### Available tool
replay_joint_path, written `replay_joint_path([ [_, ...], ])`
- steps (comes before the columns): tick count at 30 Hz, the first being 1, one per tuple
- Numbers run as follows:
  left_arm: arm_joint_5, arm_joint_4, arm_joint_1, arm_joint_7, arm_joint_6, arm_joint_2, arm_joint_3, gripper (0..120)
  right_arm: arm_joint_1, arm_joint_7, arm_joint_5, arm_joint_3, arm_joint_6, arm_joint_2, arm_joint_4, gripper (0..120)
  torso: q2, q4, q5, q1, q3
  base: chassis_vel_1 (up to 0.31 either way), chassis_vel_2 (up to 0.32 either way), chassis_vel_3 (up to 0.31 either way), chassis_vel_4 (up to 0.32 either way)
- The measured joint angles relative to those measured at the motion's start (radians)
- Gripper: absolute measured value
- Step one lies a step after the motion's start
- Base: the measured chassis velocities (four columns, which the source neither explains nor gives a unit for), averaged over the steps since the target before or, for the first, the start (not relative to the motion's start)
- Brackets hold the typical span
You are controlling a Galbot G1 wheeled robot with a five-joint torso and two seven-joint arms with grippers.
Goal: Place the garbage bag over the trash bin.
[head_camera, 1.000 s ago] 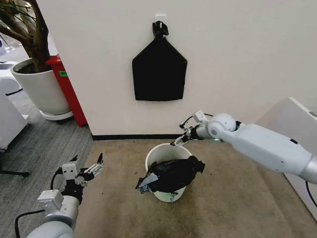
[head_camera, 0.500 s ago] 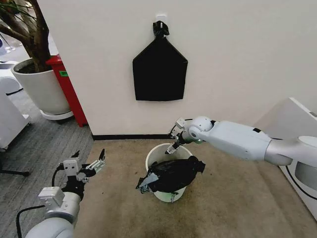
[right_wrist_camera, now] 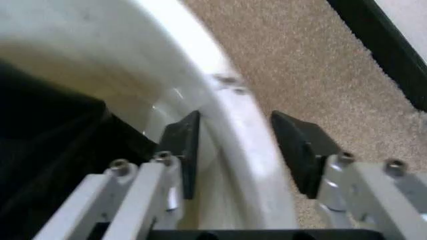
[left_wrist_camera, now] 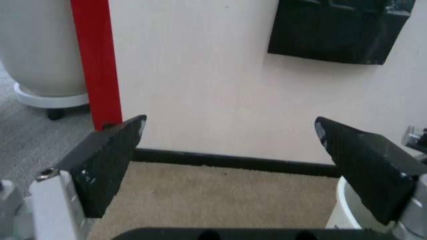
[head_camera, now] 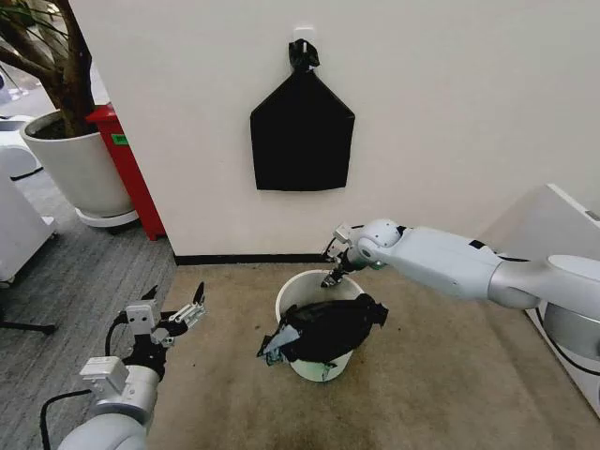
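The cream-white trash bin (head_camera: 298, 289) stands on the tan carpet close to the wall. The glossy black garbage bag (head_camera: 328, 328) lies crumpled over its near rim and down its front, with the far half of the mouth uncovered. My right gripper (head_camera: 330, 277) is at the bin's far rim. In the right wrist view this gripper (right_wrist_camera: 233, 145) is open, one finger (right_wrist_camera: 183, 145) inside the wall and the other outside, astride the white rim (right_wrist_camera: 227, 105); the bag (right_wrist_camera: 47, 165) shows dark inside. My left gripper (head_camera: 178, 305) hovers open and empty, high at the bin's left (left_wrist_camera: 230, 150).
A flat house-shaped black bag (head_camera: 302, 131) hangs on the wall above the bin. A large white plant pot (head_camera: 80, 169) and a red cabinet (head_camera: 127, 173) stand at the left, and a white cabinet (head_camera: 553, 234) at the right. Open carpet lies around the bin.
My right arm has swung in, bringing the gripper left and down onto the bin's far rim. The left gripper has drifted slightly to the right. The bag has not moved.
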Motion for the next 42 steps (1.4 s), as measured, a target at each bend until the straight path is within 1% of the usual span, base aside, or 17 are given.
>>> replay_joint_path([
  [1, 0.0, 0.0, 0.0, 0.0, 0.0, 0.0, 0.0, 100, 0.0, 0.0, 0.0, 0.0, 0.0, 0.0, 0.0, 36, 0.0, 0.0, 0.0, 0.0, 0.0, 0.0, 0.0, 0.0, 0.0],
  [5, -0.001, 0.004, -0.006, 0.0, -0.007, 0.002, -0.005, 100, -0.013, -0.007, -0.019, 0.005, 0.0, 0.004, 0.006, 16, 0.0, -0.0002, 0.0001, 0.0, 0.0, 0.0, 0.0, 0.0, 0.0],
  [8, -0.002, 0.006, -0.007, 0.003, -0.008, 0.004, -0.005, 100, -0.018, -0.003, -0.02, 0.013, 0.0, -0.001, 0.026, 8, 0.0, -0.0001, 0.0003, 0.0, 0.0, 0.0, 0.0, 0.0, 0.0],
  [15, 0.008, 0.017, -0.009, 0.009, -0.015, 0.005, 0.011, 100, -0.018, 0.008, -0.029, 0.057, 0.0, -0.036, 0.064, 0, 0.0, -0.0001, 0.0003, 0.0, 0.0, 0.0, 0.0, 0.0, 0.0],
  [18, 0.012, 0.02, -0.012, 0.01, -0.016, 0.005, 0.023, 100, -0.018, 0.015, -0.03, 0.081, 0.0, -0.056, 0.081, 0, 0.0, -0.0001, 0.0002, 0.0, 0.0, 0.0, 0.0, 0.0, 0.0],
  [23, 0.013, 0.025, -0.019, 0.01, -0.016, 0.006, 0.034, 100, -0.045, 0.103, 0.036, 0.169, 0.0, -0.124, 0.163, 0, 0.0, -0.0001, 0.0005, 0.0, 0.0, 0.0, 0.0, 0.0, 0.0],
  [25, 0.013, 0.026, -0.019, 0.01, -0.016, 0.006, 0.034, 100, -0.05, 0.122, 0.047, 0.178, 0.0, -0.134, 0.176, 0, 0.0, 0.0, 0.0005, 0.0, 0.0, 0.0, 0.0, 0.0, 0.0],
  [27, 0.015, 0.033, -0.024, 0.01, -0.016, 0.004, 0.039, 100, -0.083, 0.317, 0.166, 0.21, 0.0, -0.187, 0.272, 0, 0.0, -0.0004, 0.0003, 0.0, 0.0, 0.0, 0.0, 0.0, 0.0],
  [30, 0.016, 0.043, -0.035, 0.01, -0.016, 0.001, 0.05, 100, -0.135, 0.584, 0.382, 0.272, 0.0, -0.212, 0.38, 0, 0.0, -0.0008, 0.0002, 0.0, 0.0, 0.0, 0.0, 0.0, 0.0],
  [31, 0.018, 0.049, -0.04, 0.01, -0.016, 0.0, 0.057, 100, -0.168, 0.736, 0.498, 0.317, 0.0, -0.212, 0.427, 0, 0.0, -0.0006, 0.0006, 0.0, 0.0, 0.0, 0.0, 0.0, 0.0],
  [32, 0.018, 0.049, -0.04, 0.01, -0.016, 0.0, 0.057, 100, -0.168, 0.736, 0.498, 0.317, 0.0, -0.212, 0.427, 0, 0.0, -0.0006, 0.0006, 0.0, 0.0, 0.0, 0.0, 0.0, 0.0],
  [34, 0.02, 0.053, -0.047, 0.01, -0.016, 0.0, 0.064, 100, -0.197, 0.884, 0.619, 0.366, 0.0, -0.204, 0.465, 0, 0.0, -0.0001, 0.0003, 0.0, 0.0, 0.0, 0.0, 0.0, 0.0],
  [35, 0.02, 0.055, -0.052, 0.01, -0.016, 0.0, 0.069, 100, -0.234, 1.049, 0.752, 0.432, 0.0, -0.186, 0.501, 0, 0.0, 0.0001, 0.0, 0.0, 0.0, 0.0, 0.0, 0.0, 0.0],
  [37, 0.02, 0.057, -0.059, 0.01, -0.015, 0.001, 0.073, 100, -0.282, 1.239, 0.89, 0.525, 0.001, -0.157, 0.537, 0, 0.0, 0.0, 0.0003, 0.0, 0.0, 0.0, 0.0, 0.0, 0.0],
  [39, 0.019, 0.059, -0.063, 0.01, -0.015, 0.004, 0.074, 100, -0.327, 1.387, 0.976, 0.606, 0.003, -0.129, 0.571, 0, 0.0, 0.0, 0.0001, 0.0, 0.0, 0.0, 0.0, 0.0, 0.0],
  [41, 0.019, 0.06, -0.063, 0.01, -0.015, 0.005, 0.074, 100, -0.334, 1.408, 0.987, 0.618, 0.004, -0.125, 0.578, 0, 0.0, 0.0, 0.0, 0.0, 0.0, 0.0, 0.0, 0.0, 0.0],
  [42, 0.017, 0.062, -0.064, 0.009, -0.015, 0.007, 0.074, 100, -0.366, 1.484, 1.025, 0.66, 0.014, -0.114, 0.604, 0, 0.0, 0.0002, 0.0002, 0.0, 0.0, 0.0, 0.0, 0.0, 0.0],
])
